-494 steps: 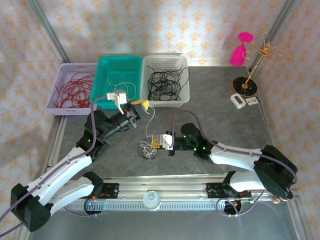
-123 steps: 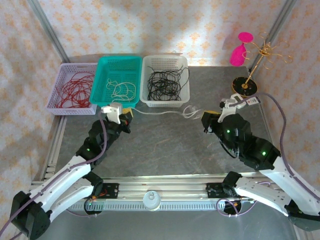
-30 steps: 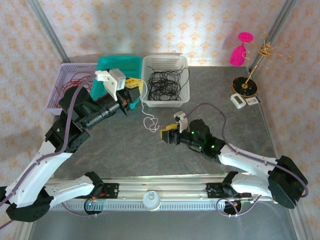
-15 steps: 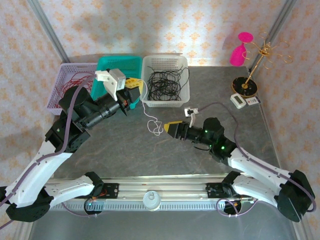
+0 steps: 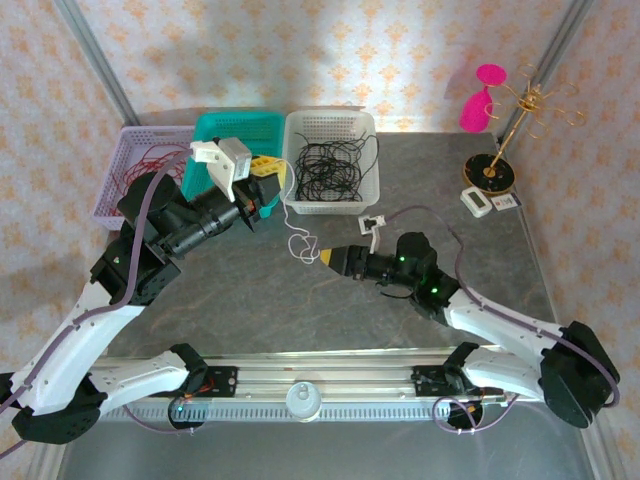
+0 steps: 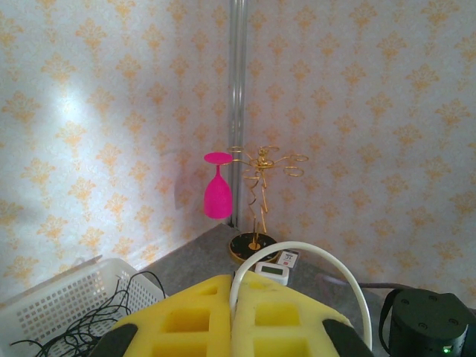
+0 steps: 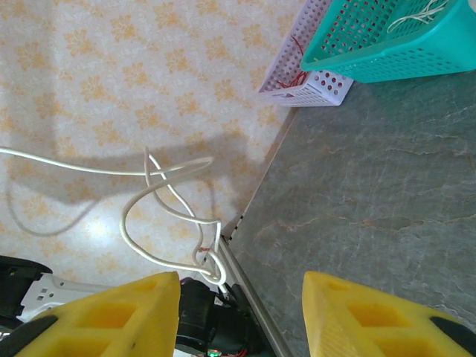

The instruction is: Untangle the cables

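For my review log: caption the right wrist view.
Open right gripper faces the knotted white cable; teal basket, lilac basket beyond.

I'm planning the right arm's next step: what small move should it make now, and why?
Probably ease the right gripper forward and close on the dangling knotted loop of the white cable. Its jaws stand open just short of it, while the left gripper pinches the cable higher up.

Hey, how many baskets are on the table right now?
3, in a row at the back: a lilac basket on the left, a teal basket in the middle, and a white basket on the right.
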Robot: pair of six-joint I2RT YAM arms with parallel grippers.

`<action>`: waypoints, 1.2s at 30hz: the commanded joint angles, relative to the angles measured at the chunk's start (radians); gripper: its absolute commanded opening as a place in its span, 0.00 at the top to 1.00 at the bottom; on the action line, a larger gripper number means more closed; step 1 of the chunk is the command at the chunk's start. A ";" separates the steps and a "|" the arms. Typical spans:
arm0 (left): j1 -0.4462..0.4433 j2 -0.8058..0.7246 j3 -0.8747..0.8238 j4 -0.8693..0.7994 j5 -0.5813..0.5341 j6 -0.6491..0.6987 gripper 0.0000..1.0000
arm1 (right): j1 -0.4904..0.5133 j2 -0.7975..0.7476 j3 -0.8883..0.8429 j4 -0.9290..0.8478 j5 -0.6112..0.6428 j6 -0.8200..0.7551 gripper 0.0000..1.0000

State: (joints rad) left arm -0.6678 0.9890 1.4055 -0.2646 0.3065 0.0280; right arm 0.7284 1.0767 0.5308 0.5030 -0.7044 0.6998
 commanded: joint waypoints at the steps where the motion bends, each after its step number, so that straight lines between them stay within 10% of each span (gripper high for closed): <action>1: -0.006 0.000 0.005 0.039 -0.001 0.015 1.00 | 0.010 0.025 0.027 0.066 -0.021 0.012 0.53; 21: -0.005 0.000 -0.014 0.033 0.005 0.016 1.00 | 0.017 0.080 0.087 0.087 -0.005 0.009 0.63; 36: -0.006 0.000 -0.011 0.039 -0.035 0.037 1.00 | 0.017 0.048 0.066 -0.011 0.031 -0.029 1.00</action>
State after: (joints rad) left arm -0.6678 0.9909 1.3895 -0.2634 0.2966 0.0368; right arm 0.7399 1.1625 0.5896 0.5129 -0.6987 0.6952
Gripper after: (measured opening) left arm 0.041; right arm 0.063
